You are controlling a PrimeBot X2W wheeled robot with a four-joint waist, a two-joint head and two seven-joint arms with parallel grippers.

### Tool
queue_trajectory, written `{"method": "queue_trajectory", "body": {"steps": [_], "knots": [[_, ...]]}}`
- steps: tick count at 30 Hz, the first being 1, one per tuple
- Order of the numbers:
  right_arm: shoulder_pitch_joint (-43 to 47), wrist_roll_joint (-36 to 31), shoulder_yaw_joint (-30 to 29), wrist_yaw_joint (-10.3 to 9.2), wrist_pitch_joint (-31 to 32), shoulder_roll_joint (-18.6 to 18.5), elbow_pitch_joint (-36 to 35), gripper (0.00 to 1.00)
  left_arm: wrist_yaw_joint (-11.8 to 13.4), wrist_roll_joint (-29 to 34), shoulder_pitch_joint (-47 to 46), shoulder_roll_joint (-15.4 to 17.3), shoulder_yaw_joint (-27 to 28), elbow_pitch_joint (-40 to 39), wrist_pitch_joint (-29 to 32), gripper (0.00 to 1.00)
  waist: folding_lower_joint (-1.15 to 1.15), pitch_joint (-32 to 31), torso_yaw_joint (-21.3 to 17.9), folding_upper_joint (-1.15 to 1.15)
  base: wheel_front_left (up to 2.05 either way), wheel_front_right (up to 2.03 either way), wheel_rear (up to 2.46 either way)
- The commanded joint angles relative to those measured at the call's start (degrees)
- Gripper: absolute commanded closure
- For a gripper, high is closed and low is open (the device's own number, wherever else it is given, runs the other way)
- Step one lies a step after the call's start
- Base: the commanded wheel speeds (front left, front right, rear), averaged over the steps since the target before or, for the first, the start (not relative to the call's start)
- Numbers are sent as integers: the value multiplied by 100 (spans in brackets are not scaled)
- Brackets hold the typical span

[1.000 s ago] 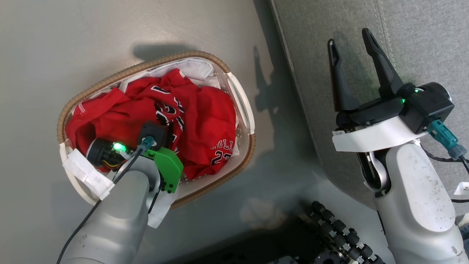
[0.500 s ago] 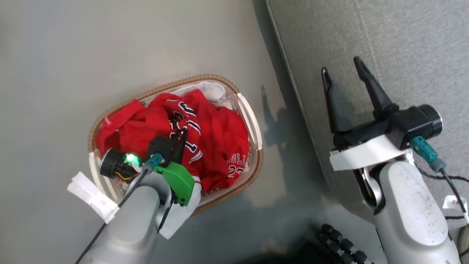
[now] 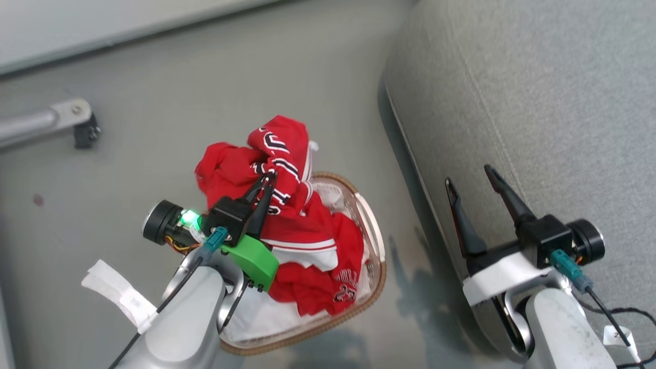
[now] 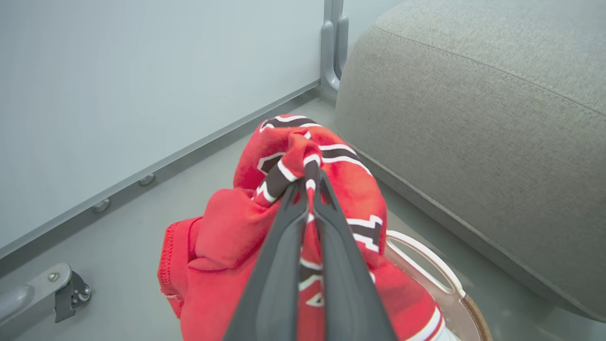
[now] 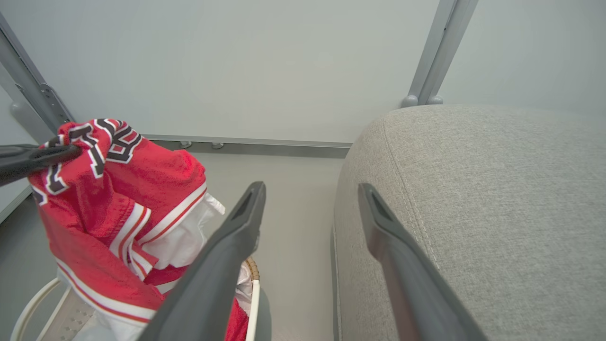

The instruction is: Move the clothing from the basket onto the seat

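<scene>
**Robot test bay dressed as a living room**

We call this a lab set-up with home props, not a lived-in room. Bare pale wall panels [image 5: 236, 71] sit between grey metal posts [image 5: 438, 52], and a metal rail with bolt heads runs along the bottom. The floor [image 3: 205, 77] is smooth, plain grey. A metal leg on a caster [image 4: 57, 284] pokes in at the side. The homely bits we see are a grey fabric sofa [image 3: 538, 102] and a laundry basket [image 3: 378, 241] of red jerseys [image 3: 318, 230].
</scene>
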Motion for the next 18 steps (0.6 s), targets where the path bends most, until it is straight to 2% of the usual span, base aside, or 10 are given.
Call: {"method": "queue_trajectory", "body": {"steps": [1,6,12,18], "knots": [[160,-39,-16,-4,-26,-25,37,0,-25,68,81,61,-42,-88,-6,100,0,-995,356,0,0,0,0],[428,-92,28,-4,-26,-24,108,0,-35,132,-338,279,-340,-352,-6,100,0,-1500,401,0,0,0,0],[643,-85,124,-4,-26,-23,153,0,-39,-157,-1123,462,-847,-458,158,100,0,-1977,360,0,0,0,0],[703,-51,386,-4,-26,-23,148,0,-39,-543,-1906,585,-1061,-572,390,100,0,-2242,306,0,0,0,0]]}}
